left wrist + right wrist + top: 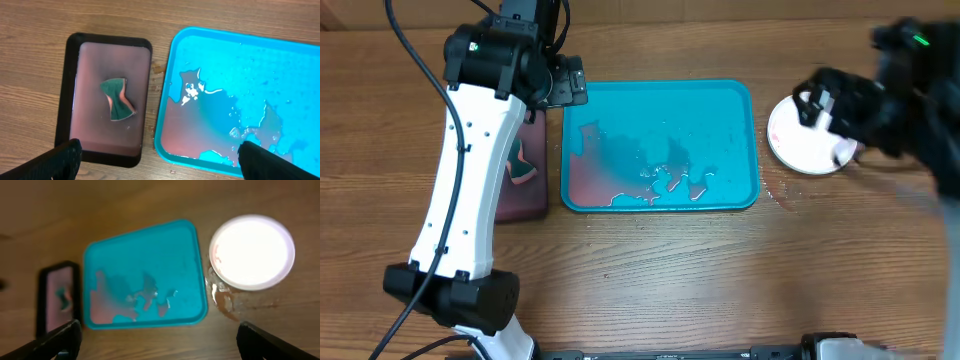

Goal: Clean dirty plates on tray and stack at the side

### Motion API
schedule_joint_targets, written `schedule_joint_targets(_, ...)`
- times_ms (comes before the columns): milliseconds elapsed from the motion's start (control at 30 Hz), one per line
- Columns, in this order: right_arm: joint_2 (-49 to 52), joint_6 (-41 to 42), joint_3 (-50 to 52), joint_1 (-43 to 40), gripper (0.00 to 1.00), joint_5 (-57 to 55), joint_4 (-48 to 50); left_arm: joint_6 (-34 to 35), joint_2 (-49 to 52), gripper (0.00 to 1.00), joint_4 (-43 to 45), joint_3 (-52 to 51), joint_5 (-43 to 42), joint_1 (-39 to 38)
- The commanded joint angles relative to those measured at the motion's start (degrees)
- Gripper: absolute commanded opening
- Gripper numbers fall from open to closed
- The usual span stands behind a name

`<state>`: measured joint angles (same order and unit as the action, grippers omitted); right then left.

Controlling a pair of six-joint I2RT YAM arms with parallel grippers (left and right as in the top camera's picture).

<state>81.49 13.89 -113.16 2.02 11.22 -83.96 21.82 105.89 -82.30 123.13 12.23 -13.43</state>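
The teal tray (710, 110) lies mid-table with no plate on it, only pools of pinkish water. A white plate (800, 135) rests on the table to its right, shown round and bright in the right wrist view (251, 251). My right gripper (825, 112), blurred, hangs above that plate; its dark fingers (55, 342) stand far apart and empty, so it is open (160, 344). My left gripper (560, 85) hovers at the tray's far left corner. In the left wrist view it is open (160, 165), with nothing between its fingertips (60, 160).
A black tray (62, 100) with pinkish water holds a green sponge (117, 99), left of the teal tray (240, 55). Reddish drops (222, 300) wet the wood between the teal tray (150, 245) and the plate. My white left arm (460, 190) crosses the table's left side.
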Motion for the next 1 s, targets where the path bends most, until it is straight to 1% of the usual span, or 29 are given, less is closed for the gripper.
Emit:
schedule_joint_targets(0, -5.8, -0.2, -0.5, 0.3, 1.0, 3.5, -0.2, -1.5, 1.4, 1.0, 0.0, 0.0, -0.2, -0.1)
schedule_joint_targets(133, -10.2, -0.2, -0.5, 0.3, 1.0, 3.5, -0.5, -1.5, 1.5, 1.0, 0.0, 0.0, -0.2, -0.1)
schedule_joint_targets(200, -11.3, -0.3, -0.5, 0.3, 1.0, 3.4, -3.1, -1.5, 1.5, 1.0, 0.0, 0.0, -0.2, -0.1)
schedule_joint_targets(267, -12.1, -2.0, -0.5, 0.3, 1.0, -0.3, -5.9, -1.5, 1.5, 1.0, 0.0, 0.0, -0.2, -0.1)
schedule_joint_targets(333, -12.3, -2.0, -0.4, 0.3, 1.0, -3.3, -7.6, -1.5, 1.5, 1.0, 0.0, 0.0, -0.2, -0.1)
schedule_joint_targets(433, -12.4, -2.1, 0.7, 0.5, 1.0, -5.8, -6.2, -1.5, 1.5, 1.0, 0.0, 0.0, -0.2, -0.1)
schedule_joint_targets(533, -14.6, -4.6, 5.7, 1.6, 1.0, -6.2, 1.3, -1.5, 1.5, 1.0, 0.0, 0.0, -0.2, -0.1)
schedule_joint_targets(600, -17.8, -6.1, 12.0, 2.9, 1.0, -6.2, 9.0, -1.5, 1.5, 1.0, 0.0, 0.0, -0.2, -0.1)
schedule_joint_targets(767, -29.8, -6.9, 34.2, 3.5, 1.0, -6.3, 29.6, -1.5, 1.5, 1.0, 0.0, 0.0, -0.2, -0.1)
schedule_joint_targets(833, -36.0, -7.0, 45.2, 3.5, 1.0, -7.2, 38.4, -1.5, 1.5, 1.0, 0.0, 0.0, -0.2, -0.1)
schedule_joint_targets(967, -47.0, -7.0, 63.0, 3.5, 1.0, -9.0, 51.4, -1.5, 1.5, 1.0, 0.0, 0.0, -0.2, -0.1)
